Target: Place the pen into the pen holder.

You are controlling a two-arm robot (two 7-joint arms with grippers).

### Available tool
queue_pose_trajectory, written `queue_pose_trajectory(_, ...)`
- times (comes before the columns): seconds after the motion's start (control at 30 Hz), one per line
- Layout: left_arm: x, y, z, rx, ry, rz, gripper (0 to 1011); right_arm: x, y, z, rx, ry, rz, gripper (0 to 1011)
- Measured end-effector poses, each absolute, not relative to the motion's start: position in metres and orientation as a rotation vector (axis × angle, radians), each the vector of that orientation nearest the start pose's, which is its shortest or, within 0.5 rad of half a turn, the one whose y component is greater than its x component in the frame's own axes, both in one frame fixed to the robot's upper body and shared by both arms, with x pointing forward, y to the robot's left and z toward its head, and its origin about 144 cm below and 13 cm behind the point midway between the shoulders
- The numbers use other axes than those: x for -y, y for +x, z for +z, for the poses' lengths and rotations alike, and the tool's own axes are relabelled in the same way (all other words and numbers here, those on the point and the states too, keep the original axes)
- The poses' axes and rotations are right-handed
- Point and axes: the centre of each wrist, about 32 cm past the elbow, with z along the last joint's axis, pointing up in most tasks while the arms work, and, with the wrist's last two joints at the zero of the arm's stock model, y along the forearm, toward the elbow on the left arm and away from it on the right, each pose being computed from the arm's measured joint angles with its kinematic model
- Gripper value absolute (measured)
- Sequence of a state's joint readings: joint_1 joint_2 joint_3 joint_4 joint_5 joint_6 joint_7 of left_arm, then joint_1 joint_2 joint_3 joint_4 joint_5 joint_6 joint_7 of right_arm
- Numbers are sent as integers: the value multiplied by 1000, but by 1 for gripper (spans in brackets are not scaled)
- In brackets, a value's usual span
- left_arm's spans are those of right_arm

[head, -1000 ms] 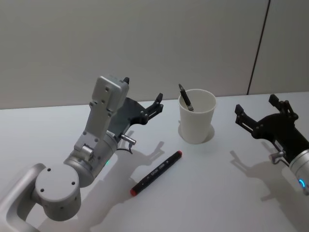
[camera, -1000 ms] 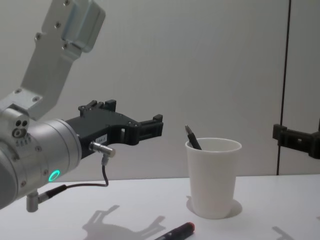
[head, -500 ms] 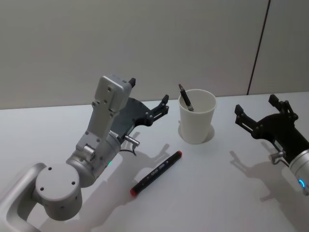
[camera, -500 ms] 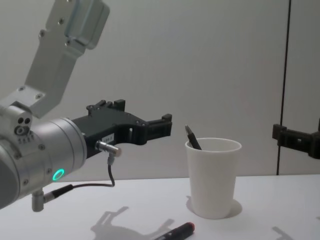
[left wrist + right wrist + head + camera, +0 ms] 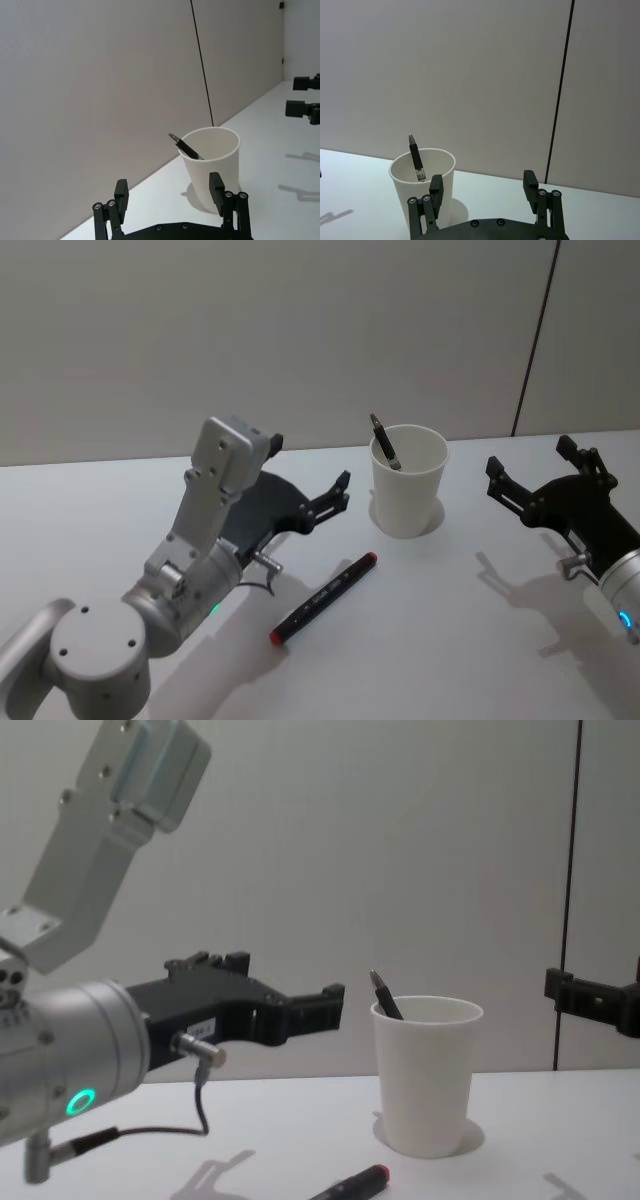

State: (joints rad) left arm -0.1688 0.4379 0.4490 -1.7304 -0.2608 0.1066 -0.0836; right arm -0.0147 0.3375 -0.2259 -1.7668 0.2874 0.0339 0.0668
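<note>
You saw a plain white cup (image 5: 405, 502), a black pen (image 5: 322, 598) with red ends, and a pale grey-white table (image 5: 450, 640).

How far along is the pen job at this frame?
Not done yet: one dark pen stands in the pen holder. In hand: nothing; the left tool hovers open, left of the holder, and the right tool is open on the right side. Left: the black marker lies on the table, not yet grasped.
</note>
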Motion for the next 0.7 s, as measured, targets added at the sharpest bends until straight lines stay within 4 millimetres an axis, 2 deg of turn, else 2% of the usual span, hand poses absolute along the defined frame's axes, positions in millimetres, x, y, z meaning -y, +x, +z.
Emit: queue_pose_trajectory(0.7,-220,435,1209,74,190,949,1001,237,443,1189,75,26,-1229,1002)
